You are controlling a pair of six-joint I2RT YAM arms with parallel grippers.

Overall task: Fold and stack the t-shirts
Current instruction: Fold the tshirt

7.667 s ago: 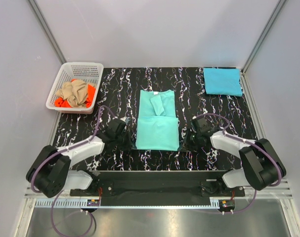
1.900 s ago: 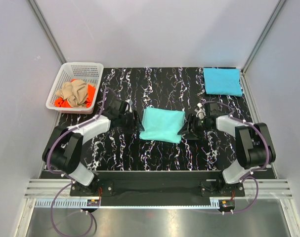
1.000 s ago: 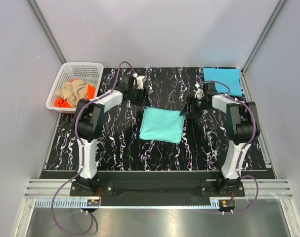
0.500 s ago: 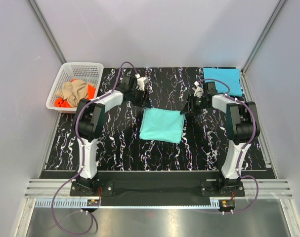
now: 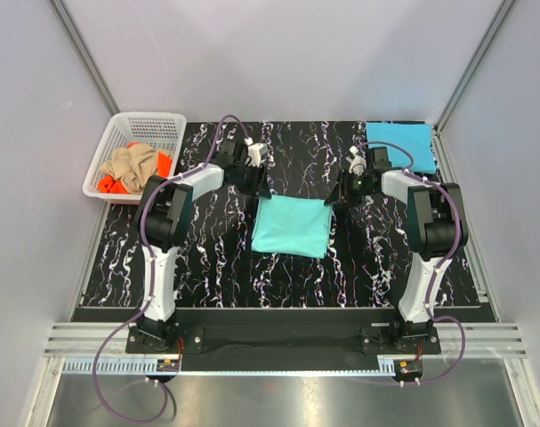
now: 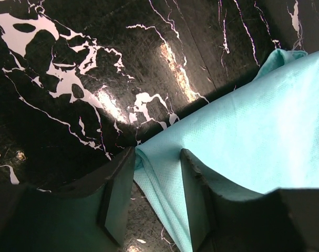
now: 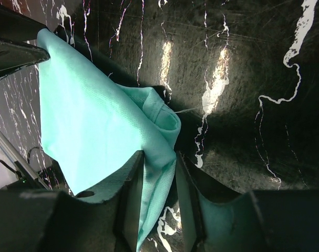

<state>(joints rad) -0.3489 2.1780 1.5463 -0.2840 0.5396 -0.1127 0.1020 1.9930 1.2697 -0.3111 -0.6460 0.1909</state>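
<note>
Left tool astride t-shirt corner, grip unclear

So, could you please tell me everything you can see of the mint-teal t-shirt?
The mint-teal t-shirt is soft, finely textured cloth, folded into a roughly square packet lying flat in the middle of the black marbled table. Layered folds show at its far corners. The left gripper straddles its far left corner and the right gripper its far right corner, cloth between the fingers; whether they pinch it is unclear. Nothing else touches it.
</note>
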